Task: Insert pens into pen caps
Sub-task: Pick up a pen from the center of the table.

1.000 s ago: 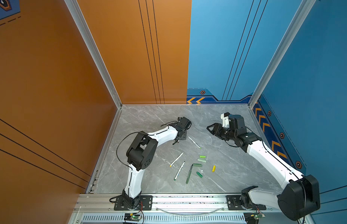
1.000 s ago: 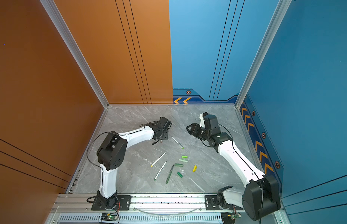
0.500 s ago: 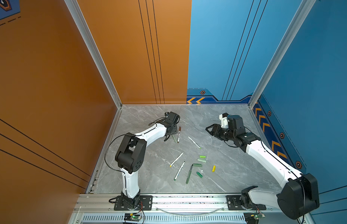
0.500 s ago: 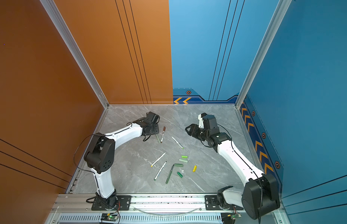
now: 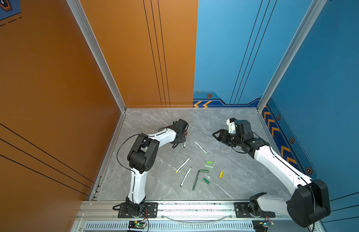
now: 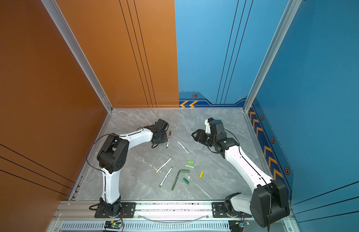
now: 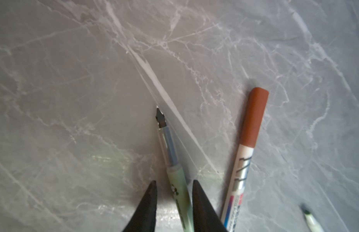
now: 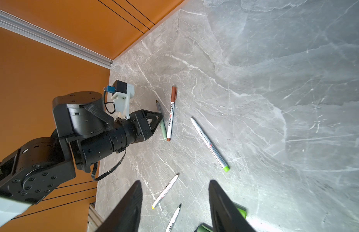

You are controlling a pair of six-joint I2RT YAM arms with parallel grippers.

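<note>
Grip is forming: my left claw [image 7: 174,180] has narrowed astride the sage-green pen [image 7: 181,196], not yet pinching. With the brown pen [image 7: 244,158] lying capped beside it, this one is next.

I count six pens [image 5: 201,147]: four white-barrelled, namely the brown-ended pen [image 6: 168,140], light-green-ended pen [image 6: 183,147], yellow-ended pen [image 6: 163,165] and dark-green-ended pen [image 6: 165,176], plus one sage-green pen [image 7: 178,192] and one dark green pen [image 6: 175,180]. I count six caps [image 5: 209,162]: bright green cap [image 6: 191,162], pale green cap [image 6: 190,166], yellow cap [image 6: 201,174], brown cap [image 6: 169,133], dark green cap [image 6: 184,171], second dark green cap [image 6: 186,180]. One left end effector [image 7: 173,181], one right end effector [image 8: 174,181].
</note>
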